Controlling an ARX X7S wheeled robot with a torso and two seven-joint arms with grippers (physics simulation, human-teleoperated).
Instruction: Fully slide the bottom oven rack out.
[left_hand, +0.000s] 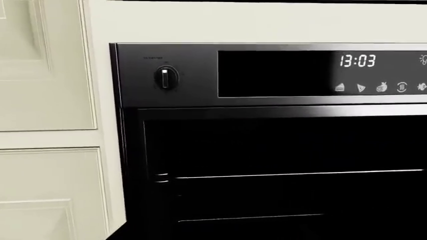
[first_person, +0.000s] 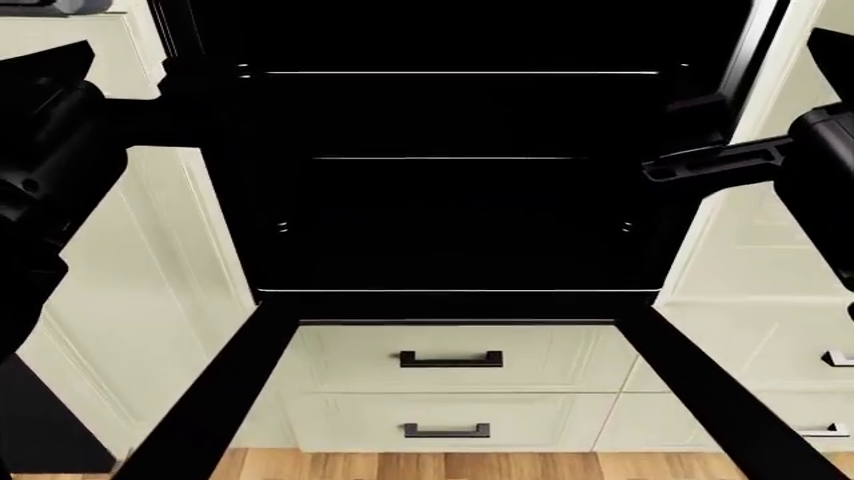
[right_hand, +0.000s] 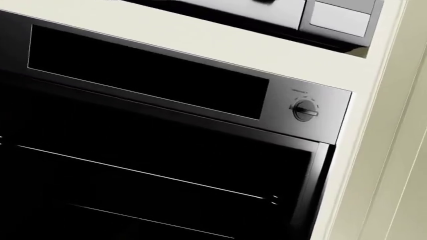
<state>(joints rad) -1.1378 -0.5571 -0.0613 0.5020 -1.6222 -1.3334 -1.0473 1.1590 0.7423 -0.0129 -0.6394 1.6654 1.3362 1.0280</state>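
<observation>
Two views differ: my left wrist alone shows the oven clock.
Pincers: my left gripper and right gripper openings I cannot tell.

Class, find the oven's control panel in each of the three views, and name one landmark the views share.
Left wrist view: the control panel spans the top, its knob at one end, clock reading 13:03.
Right wrist view: it runs slanted across the upper part, knob at its far end.
Head view: not in it; the picture starts below it.
Shared landmark: the pale rack rail inside the oven.
</observation>
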